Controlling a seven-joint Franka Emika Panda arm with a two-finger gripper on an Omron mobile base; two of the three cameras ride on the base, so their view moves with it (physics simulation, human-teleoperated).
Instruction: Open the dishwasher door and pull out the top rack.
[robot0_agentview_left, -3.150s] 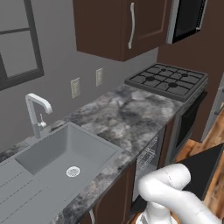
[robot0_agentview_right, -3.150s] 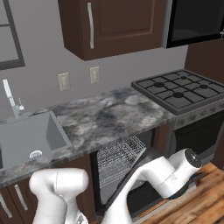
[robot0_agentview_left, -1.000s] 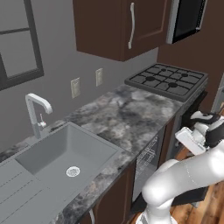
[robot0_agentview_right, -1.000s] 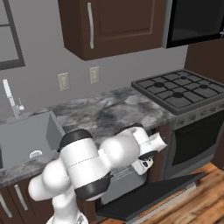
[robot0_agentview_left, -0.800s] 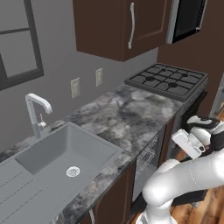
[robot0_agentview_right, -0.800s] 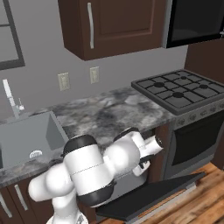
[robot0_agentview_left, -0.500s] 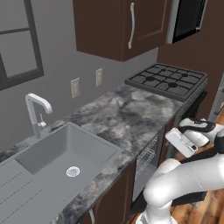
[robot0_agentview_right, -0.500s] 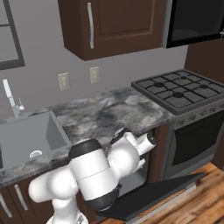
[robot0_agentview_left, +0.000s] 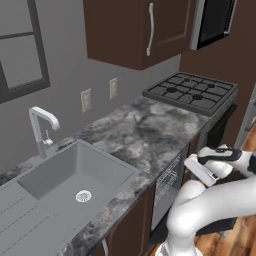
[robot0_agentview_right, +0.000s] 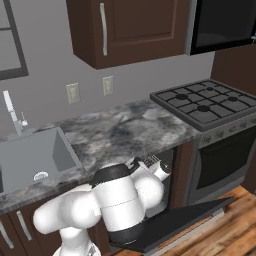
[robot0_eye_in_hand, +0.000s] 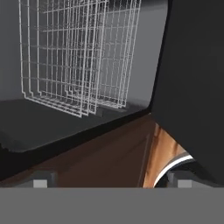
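Observation:
The dishwasher door (robot0_agentview_right: 175, 220) lies open, flat and dark, just above the wood floor. Under the counter edge, the top rack (robot0_agentview_left: 168, 176) shows as a light wire grid inside the dishwasher opening. In the rolled hand view its wire grid (robot0_eye_in_hand: 74, 57) fills the upper left, a short way ahead of my gripper. The gripper (robot0_eye_in_hand: 111, 183) is open with nothing between its fingertips (robot0_eye_in_hand: 40, 183). A dark panel (robot0_eye_in_hand: 192, 78) covers the right side of that view. My hand (robot0_agentview_left: 200, 169) hovers in front of the opening, apart from the rack.
A granite counter (robot0_agentview_left: 145, 135) runs from the sink (robot0_agentview_left: 75, 175) to the gas stove (robot0_agentview_left: 192, 90). The black oven door (robot0_agentview_right: 225, 155) stands to the right of the dishwasher. Wood floor (robot0_agentview_right: 235, 220) lies beyond the open door. My white arm (robot0_agentview_right: 115, 200) blocks most of the opening.
Three seconds ago the arm was low at the door. Over the last second the hand has moved left toward the dishwasher opening, jaws still open. The door stays down.

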